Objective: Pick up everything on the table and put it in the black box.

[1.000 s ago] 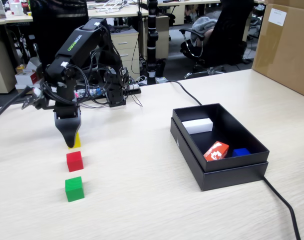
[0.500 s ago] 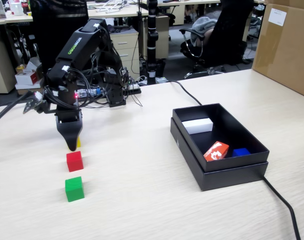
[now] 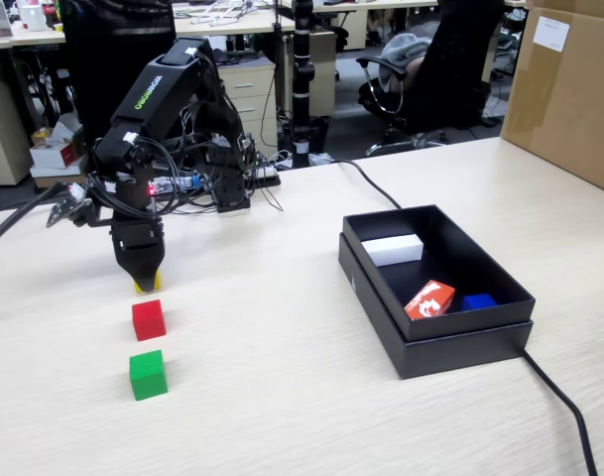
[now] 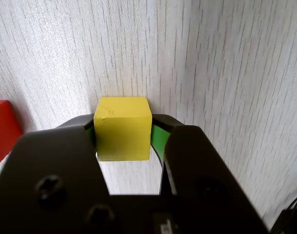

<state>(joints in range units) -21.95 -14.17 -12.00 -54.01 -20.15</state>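
Note:
My gripper (image 3: 143,282) points down at the left side of the table (image 3: 282,416) and is shut on the yellow cube (image 3: 154,284). In the wrist view the yellow cube (image 4: 123,127) sits squarely between the two black jaws of the gripper (image 4: 125,125), with green pads pressed on both its sides. The red cube (image 3: 148,319) lies just in front of the gripper, and its corner shows as a red cube (image 4: 2,129) at the wrist view's left edge. The green cube (image 3: 148,375) rests nearer the camera. The black box (image 3: 435,335) stands to the right.
Inside the box lie a white block (image 3: 393,249), an orange-red printed block (image 3: 429,299) and a small blue piece (image 3: 478,301). A black cable (image 3: 559,397) runs under the box. A brown carton (image 3: 569,89) stands far right. The arm's base and wires (image 3: 222,183) are behind.
The gripper dipped over the yellow cube, closed on it, and now sits slightly higher with the cube in its jaws. Red and green cubes have not moved.

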